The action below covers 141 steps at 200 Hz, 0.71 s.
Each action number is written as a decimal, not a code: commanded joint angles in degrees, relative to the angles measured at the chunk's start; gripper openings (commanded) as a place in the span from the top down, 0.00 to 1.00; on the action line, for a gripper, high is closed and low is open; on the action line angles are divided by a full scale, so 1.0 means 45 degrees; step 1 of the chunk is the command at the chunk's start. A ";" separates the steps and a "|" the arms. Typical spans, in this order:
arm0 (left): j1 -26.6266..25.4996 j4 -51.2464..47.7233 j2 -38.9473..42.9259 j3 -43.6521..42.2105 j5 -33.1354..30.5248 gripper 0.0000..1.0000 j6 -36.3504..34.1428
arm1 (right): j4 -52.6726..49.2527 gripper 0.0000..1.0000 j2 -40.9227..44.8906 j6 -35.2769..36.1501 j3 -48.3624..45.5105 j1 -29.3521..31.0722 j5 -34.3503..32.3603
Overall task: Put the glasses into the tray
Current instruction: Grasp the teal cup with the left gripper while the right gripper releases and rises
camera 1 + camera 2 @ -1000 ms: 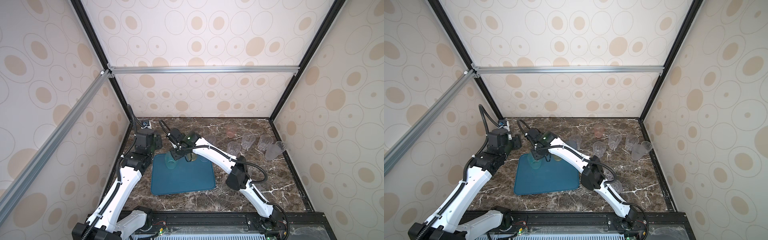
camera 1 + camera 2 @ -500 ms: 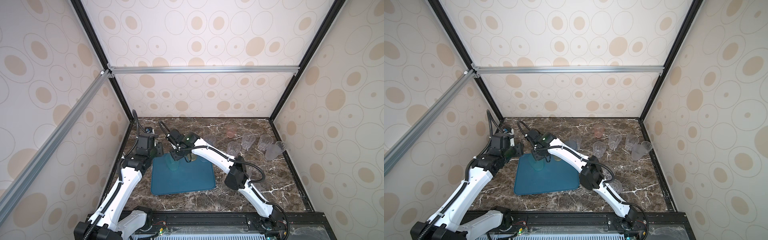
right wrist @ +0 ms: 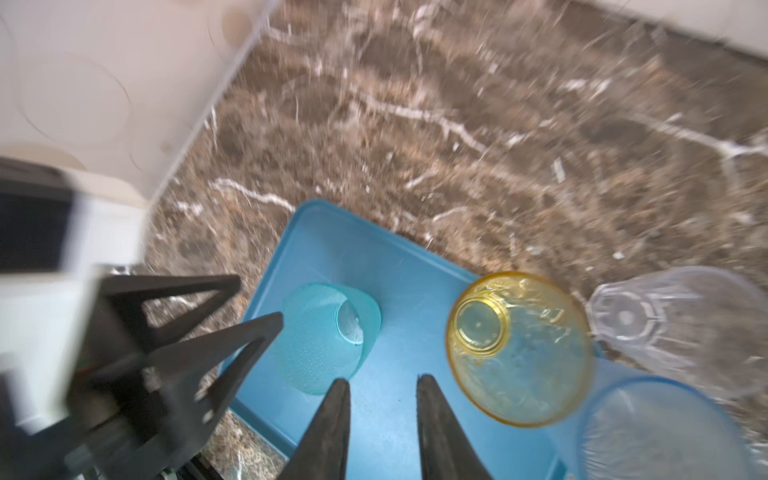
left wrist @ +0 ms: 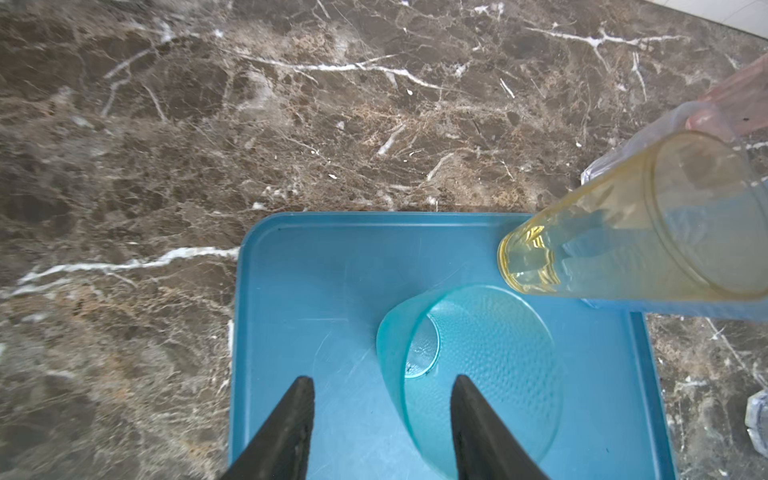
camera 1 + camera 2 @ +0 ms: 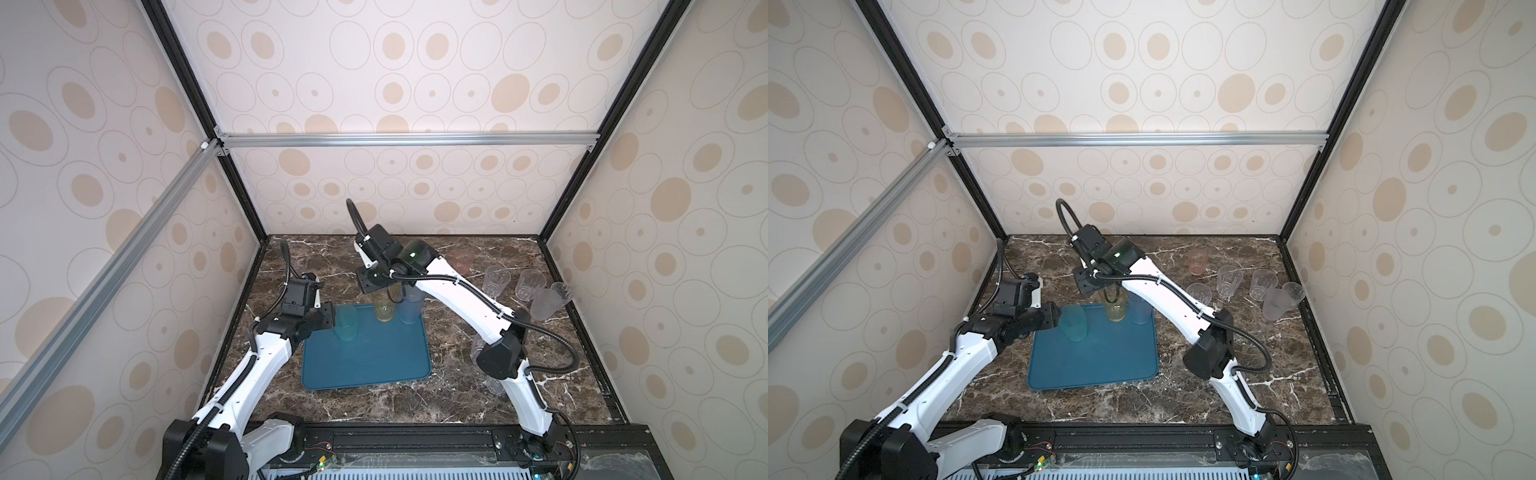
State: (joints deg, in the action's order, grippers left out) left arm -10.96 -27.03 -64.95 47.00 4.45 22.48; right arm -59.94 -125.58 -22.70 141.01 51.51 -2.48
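You have the marble bench (image 5: 374,403) with the teal-blue tray (image 5: 374,365) near its left edge. Along the tray's far edge stand the teal-green tumbler (image 5: 346,326), the yellow tumbler (image 5: 384,307) and the grey-blue tumbler (image 5: 411,309). The clear tumblers (image 5: 496,282) wait upright by the bench's far right corner. They are to the right of your right gripper (image 3: 384,378), so that arm is nearer. The right gripper and the left gripper (image 4: 382,379) both stand parted and hold nothing.
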 commanded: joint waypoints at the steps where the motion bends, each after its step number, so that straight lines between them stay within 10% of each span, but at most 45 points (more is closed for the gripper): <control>1: 0.0092 0.0375 -0.0534 0.0370 0.0373 0.52 -0.0241 | 0.0060 0.70 0.0606 -0.0081 -0.0722 -0.0077 -0.0489; 141: 0.0073 0.0039 -0.3216 0.1773 0.0380 0.94 -0.1182 | 0.0891 0.70 0.1441 -0.0327 -0.2881 -0.0468 -0.0713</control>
State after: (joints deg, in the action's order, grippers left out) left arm -10.96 -26.26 -78.35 51.72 5.52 18.20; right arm -56.10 -120.46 -23.75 129.51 50.13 -4.56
